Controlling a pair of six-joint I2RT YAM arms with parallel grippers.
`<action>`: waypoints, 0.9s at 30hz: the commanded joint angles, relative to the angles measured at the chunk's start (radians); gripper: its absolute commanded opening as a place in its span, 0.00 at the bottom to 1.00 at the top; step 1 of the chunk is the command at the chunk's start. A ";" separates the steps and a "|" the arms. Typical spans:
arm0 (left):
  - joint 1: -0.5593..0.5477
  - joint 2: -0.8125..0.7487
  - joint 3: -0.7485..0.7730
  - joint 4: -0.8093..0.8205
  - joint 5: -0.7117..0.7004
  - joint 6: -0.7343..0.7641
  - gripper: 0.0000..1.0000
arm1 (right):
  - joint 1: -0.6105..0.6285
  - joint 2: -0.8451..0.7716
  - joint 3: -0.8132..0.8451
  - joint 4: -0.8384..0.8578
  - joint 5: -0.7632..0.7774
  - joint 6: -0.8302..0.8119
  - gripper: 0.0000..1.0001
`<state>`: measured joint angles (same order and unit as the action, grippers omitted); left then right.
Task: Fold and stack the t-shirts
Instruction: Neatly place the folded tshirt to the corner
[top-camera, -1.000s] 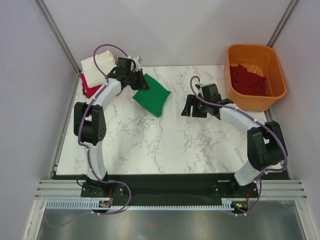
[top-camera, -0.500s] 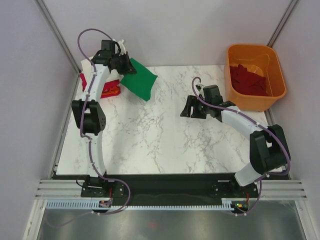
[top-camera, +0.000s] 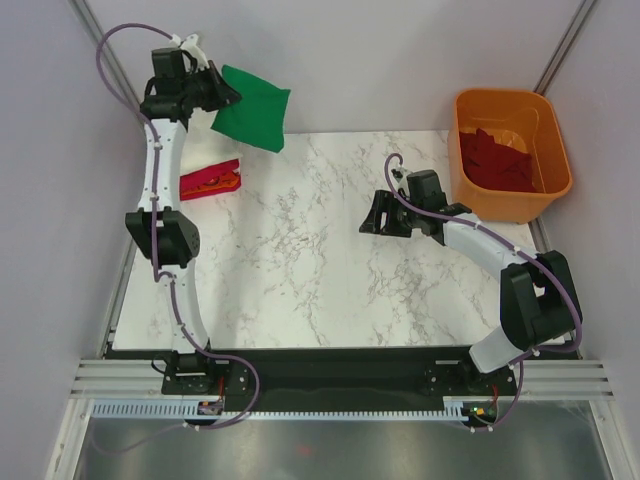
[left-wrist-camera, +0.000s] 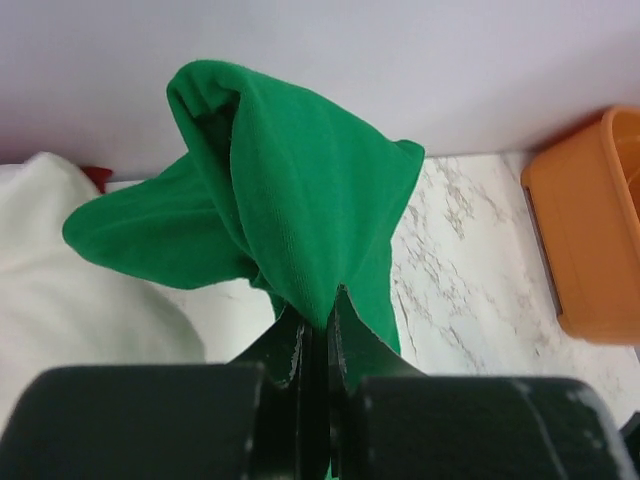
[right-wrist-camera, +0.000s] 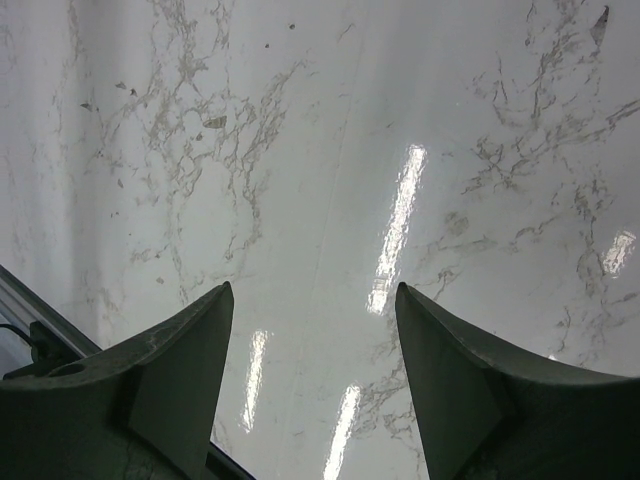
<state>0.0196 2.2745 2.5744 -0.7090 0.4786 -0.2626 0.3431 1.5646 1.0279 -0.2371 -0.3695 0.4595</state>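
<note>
Progress: mid-task, I'd judge. You have one green t-shirt (top-camera: 252, 118) in the air, apparently folded and not yet on the pile.
Left claw (left-wrist-camera: 318, 300): pressed together on a bunched edge of the green t-shirt, held high over the bench (top-camera: 300, 270) at its far-left corner.
Stack: red and orange shirts (top-camera: 210, 181) lie at the bench's far-left edge. A cream-white shirt (left-wrist-camera: 70, 300) shows below the claw in the left wrist view.
Orange tub (top-camera: 505, 206): far-right corner, holds loose maroon shirts (top-camera: 495, 160). Those are likely your remaining work.
Right claw (right-wrist-camera: 315, 370): spread, empty, over bare bench.
</note>
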 joint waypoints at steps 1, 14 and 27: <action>0.091 -0.061 0.033 0.106 0.055 -0.102 0.02 | 0.004 -0.025 -0.002 0.045 -0.031 0.013 0.74; 0.235 -0.095 -0.177 0.137 0.000 -0.070 0.02 | 0.007 -0.011 -0.011 0.065 -0.048 0.021 0.73; 0.376 0.065 -0.289 0.135 0.057 -0.081 0.36 | 0.010 -0.003 -0.020 0.065 -0.051 0.018 0.74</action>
<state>0.3805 2.3215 2.2974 -0.5999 0.5259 -0.3462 0.3450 1.5646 1.0103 -0.1955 -0.4061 0.4755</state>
